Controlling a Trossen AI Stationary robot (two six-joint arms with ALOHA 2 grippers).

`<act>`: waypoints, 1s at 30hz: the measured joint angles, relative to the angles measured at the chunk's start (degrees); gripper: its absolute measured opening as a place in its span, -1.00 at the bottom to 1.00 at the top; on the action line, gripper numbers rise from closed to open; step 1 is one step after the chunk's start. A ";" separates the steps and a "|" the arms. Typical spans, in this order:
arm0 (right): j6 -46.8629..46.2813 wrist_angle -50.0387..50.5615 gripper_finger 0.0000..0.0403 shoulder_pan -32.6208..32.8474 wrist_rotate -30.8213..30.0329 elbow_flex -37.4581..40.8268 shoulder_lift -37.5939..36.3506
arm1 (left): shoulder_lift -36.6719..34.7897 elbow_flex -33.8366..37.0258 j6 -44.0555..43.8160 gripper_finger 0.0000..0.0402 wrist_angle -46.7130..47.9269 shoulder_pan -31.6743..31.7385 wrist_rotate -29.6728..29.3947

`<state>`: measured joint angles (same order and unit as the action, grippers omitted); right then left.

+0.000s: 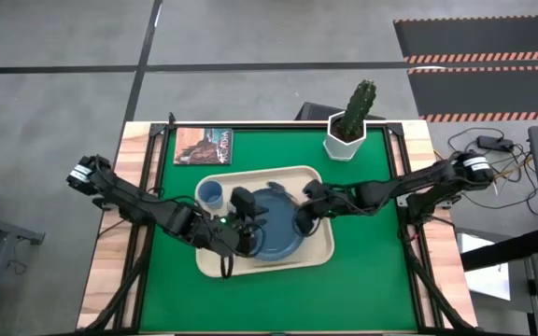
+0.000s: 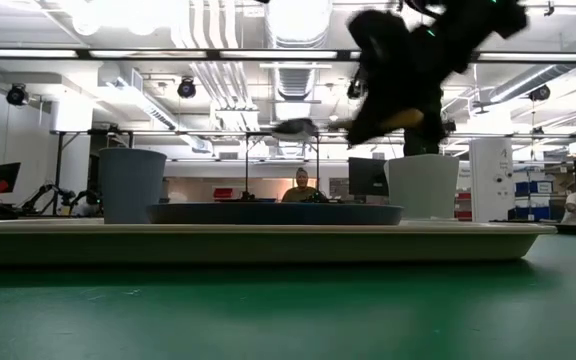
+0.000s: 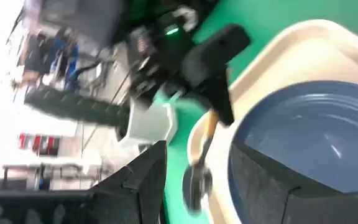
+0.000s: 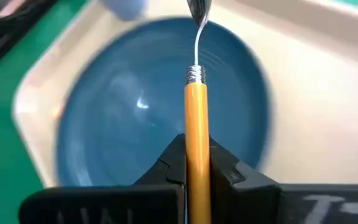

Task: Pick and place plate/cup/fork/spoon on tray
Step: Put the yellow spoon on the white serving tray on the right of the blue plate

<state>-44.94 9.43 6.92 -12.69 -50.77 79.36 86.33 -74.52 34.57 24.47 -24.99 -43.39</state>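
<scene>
The cream tray (image 1: 318, 245) lies mid-table with the dark blue plate (image 1: 276, 238) on it and the light-blue cup (image 1: 210, 194) standing at its far left corner. My right gripper (image 1: 304, 221) is over the plate's right side, shut on the orange-handled spoon (image 4: 197, 74), whose silver bowl (image 2: 293, 127) hangs above the plate (image 2: 268, 213). My left gripper (image 1: 241, 224) is open and empty over the plate's left edge. I cannot make out the fork. My right gripper pinches the spoon's orange handle (image 4: 197, 134) between its two fingers. The fingers come from the table's right and lie along the handle, so the bowl sticks out ahead of them. The spoon is about level, lifted clear above the plate.
A white pot with a cactus (image 1: 348, 138) stands at the table's far right, and a small book (image 1: 204, 146) lies at the far left beyond the tray. Green table (image 1: 372, 271) shows bare to the right of and in front of the tray.
</scene>
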 joint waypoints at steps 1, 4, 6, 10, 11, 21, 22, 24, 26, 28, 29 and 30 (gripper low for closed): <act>-2.11 -0.05 -0.94 -0.10 -0.75 1.94 -1.32 | -0.41 0.09 -1.45 -0.21 -0.02 0.06 -1.03; -8.83 0.15 -0.94 -0.18 -2.07 8.04 -5.83 | -1.92 1.06 -6.85 -0.21 -0.03 0.19 -3.80; -14.14 0.10 -0.94 -0.22 -1.94 12.05 -9.31 | -3.07 2.24 -10.65 -0.21 -0.72 0.26 -5.03; -26.41 -0.03 -0.94 0.47 -1.87 19.62 -15.89 | -6.26 7.46 -13.51 -0.21 -5.05 0.28 -7.09; -29.57 -0.65 -0.94 0.94 -1.82 21.36 -17.32 | -7.21 9.35 -13.66 -0.21 -6.84 0.28 -7.77; -53.80 -8.50 -0.94 3.58 -1.91 30.52 -22.07 | -20.91 33.08 3.03 -0.21 -54.77 2.37 -13.05; -55.44 -8.78 -0.94 3.60 -2.06 30.65 -21.62 | -22.16 35.22 4.85 -0.21 -60.04 2.71 -13.09; -57.56 -10.26 -0.94 3.58 -2.36 30.63 -20.39 | -24.34 39.01 6.40 -0.20 -67.07 2.93 -13.35; -58.99 -10.01 -0.94 3.58 -2.36 29.73 -18.78 | -26.74 42.25 6.53 -0.20 -70.37 2.90 -13.20; -59.39 -9.99 -0.94 3.58 -2.34 28.14 -16.96 | -28.92 44.23 6.49 -0.20 -71.17 2.88 -13.10; -59.56 -9.95 -0.94 3.58 -2.36 27.20 -15.99 | -30.15 45.15 6.45 -0.20 -71.16 2.90 -13.12; -59.59 -9.98 -0.94 3.58 -2.44 26.14 -14.93 | -31.22 45.93 6.45 -0.20 -71.08 2.90 -13.14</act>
<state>-104.53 -0.55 10.50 -15.13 -24.62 64.43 55.11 -28.58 41.01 -46.61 -22.09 -56.53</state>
